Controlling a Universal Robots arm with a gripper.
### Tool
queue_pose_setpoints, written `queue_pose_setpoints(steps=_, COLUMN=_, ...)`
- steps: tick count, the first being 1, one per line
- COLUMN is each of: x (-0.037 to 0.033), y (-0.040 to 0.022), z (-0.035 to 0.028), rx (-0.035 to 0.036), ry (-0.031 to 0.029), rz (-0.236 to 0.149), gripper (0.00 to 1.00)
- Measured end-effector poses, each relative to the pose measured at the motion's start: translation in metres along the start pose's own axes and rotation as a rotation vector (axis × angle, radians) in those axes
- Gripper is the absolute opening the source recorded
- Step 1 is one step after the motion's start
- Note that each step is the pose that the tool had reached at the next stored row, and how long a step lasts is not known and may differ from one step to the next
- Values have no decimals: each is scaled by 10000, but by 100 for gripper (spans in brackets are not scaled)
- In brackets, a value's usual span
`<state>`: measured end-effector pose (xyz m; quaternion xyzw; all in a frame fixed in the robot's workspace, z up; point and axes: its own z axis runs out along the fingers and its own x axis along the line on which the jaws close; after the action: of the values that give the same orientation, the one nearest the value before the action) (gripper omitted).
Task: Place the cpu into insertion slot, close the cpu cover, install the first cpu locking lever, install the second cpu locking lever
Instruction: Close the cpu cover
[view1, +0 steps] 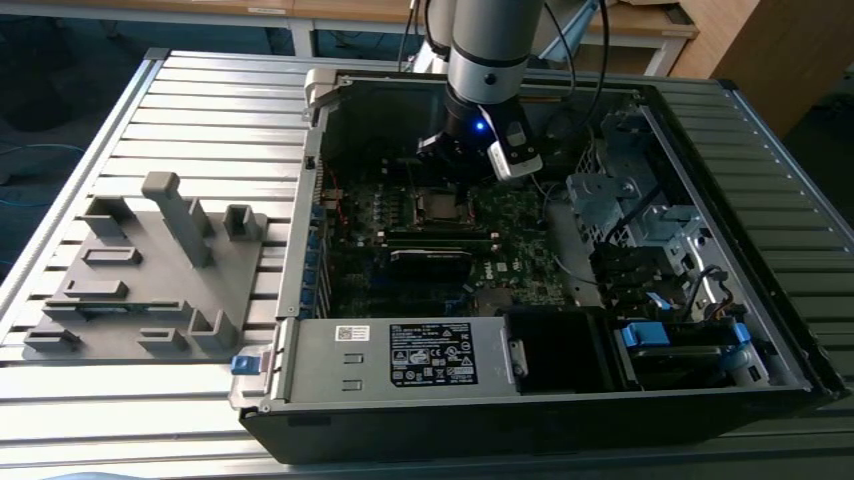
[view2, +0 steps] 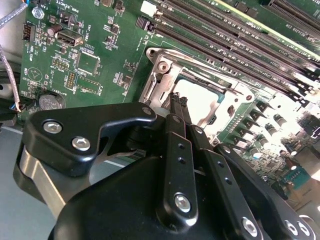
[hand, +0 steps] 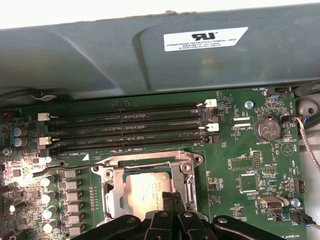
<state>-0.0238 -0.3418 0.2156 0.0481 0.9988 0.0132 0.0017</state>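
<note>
Fingers closed over the socket
My fingers (view2: 175, 101) are pressed together, gripping nothing, tips above the edge of the cpu (hand: 145, 192); it sits in the insertion slot (hand: 194, 166), exterior view centre, the cpu cover (hand: 116, 194) flat around it

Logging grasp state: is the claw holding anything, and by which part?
Nothing seen held: the claw is shut, tips together at the edge of the cpu, which lies framed by the cpu cover.
</note>
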Motion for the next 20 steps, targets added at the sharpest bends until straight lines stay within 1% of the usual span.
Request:
queue_pose_setpoints(steps=3, x=2, y=0, z=0, rx=0, ry=0, rz=1, gripper=10)
queue_pose_setpoints(steps=9, x=38, y=-4, z=0, rx=0, ry=0, rz=1, gripper=10)
queue_pose_setpoints(steps=17, x=42, y=-4, z=0, rx=0, ry=0, rz=2, gripper=10)
queue_pose_setpoints(steps=20, x=64, y=-6, z=0, rx=0, ry=0, rz=1, gripper=10)
